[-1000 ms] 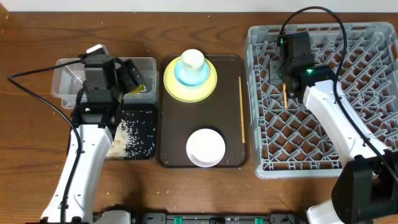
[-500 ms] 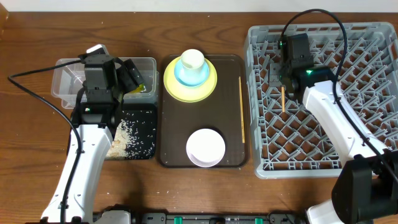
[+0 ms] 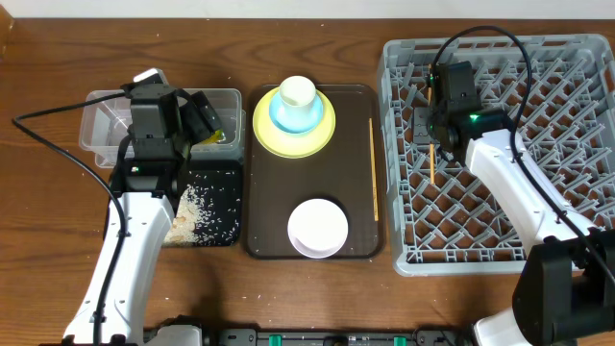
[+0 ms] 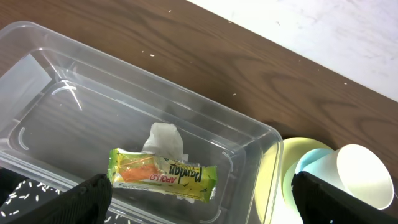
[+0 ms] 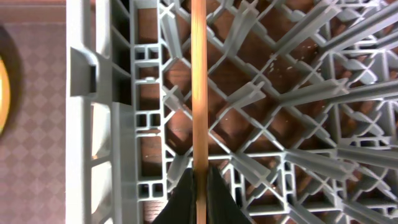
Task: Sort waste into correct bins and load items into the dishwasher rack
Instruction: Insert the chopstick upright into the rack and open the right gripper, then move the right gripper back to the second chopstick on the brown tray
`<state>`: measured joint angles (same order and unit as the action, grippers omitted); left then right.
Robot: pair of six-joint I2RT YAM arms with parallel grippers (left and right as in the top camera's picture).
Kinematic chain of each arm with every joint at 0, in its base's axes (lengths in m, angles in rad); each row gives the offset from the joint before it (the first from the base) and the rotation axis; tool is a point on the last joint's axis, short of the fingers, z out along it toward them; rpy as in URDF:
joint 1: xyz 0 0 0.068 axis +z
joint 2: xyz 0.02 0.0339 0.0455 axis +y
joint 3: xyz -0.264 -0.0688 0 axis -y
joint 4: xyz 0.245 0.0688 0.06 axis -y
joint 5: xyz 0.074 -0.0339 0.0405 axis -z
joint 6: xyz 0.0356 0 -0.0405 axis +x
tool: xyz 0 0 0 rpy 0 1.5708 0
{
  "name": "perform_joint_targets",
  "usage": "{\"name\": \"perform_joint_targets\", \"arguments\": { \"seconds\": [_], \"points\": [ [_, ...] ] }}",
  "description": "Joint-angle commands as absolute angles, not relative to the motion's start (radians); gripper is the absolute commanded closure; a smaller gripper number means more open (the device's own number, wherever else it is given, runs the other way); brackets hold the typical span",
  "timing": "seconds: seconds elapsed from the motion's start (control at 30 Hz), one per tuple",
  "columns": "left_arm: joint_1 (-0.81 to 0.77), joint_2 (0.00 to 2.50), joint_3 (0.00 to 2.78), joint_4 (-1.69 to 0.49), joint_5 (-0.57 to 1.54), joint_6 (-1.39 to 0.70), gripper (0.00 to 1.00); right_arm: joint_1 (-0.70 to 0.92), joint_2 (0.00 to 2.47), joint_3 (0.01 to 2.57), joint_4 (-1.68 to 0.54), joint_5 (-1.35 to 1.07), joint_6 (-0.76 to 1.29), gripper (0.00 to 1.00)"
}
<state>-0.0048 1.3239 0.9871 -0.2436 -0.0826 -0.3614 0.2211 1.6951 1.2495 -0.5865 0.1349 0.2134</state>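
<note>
My right gripper [image 5: 198, 183] is shut on a wooden chopstick [image 5: 198, 81], which hangs over the left side of the grey dishwasher rack [image 3: 500, 154]. The second chopstick [image 3: 374, 168] lies on the brown serving tray. My left gripper [image 4: 205, 202] stands open above the clear tub [image 4: 155, 93], which holds a crumpled tissue [image 4: 166, 140] and a green-and-orange wrapper [image 4: 163, 174]. Rice grains [image 3: 197, 207] lie in the black tray [image 3: 226, 173]. A white cup [image 3: 297, 93] sits in a blue bowl [image 3: 288, 117] on the yellow-green plate [image 3: 322, 135]. A white bowl [image 3: 318, 228] is at the tray's front.
The brown serving tray [image 3: 274, 192] lies between the bins and the rack. Upright pegs fill the rack floor [image 5: 280, 93]. The left arm's cable [image 3: 58, 135] trails over the bare wood table at the left.
My right gripper has carried the chopstick a little left and toward the front over the rack's left side. The left arm has not moved.
</note>
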Motion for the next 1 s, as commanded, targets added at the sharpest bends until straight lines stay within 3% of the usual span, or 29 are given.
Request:
{"name": "perform_joint_targets", "arguments": {
  "seconds": [0.0,0.33,0.63,0.97],
  "points": [
    [-0.003,1.320,1.005,-0.245,-0.094,-0.352,0.04,0.223,1.704,1.241,-0.587,0.115,0.235,0.98],
    [-0.003,1.320,1.005,-0.245,-0.095,-0.352,0.05,0.223,1.704,1.241,-0.588,0.116,0.235,0.96],
    [-0.003,1.320,1.005,-0.245,-0.095,-0.352,0.05,0.224,1.704,1.241,-0.588,0.115,0.235,0.85],
    [-0.003,1.320,1.005,-0.245,-0.095,-0.352,0.05,0.225,1.704,1.241,-0.587,0.115,0.236,0.84]
  ]
}}
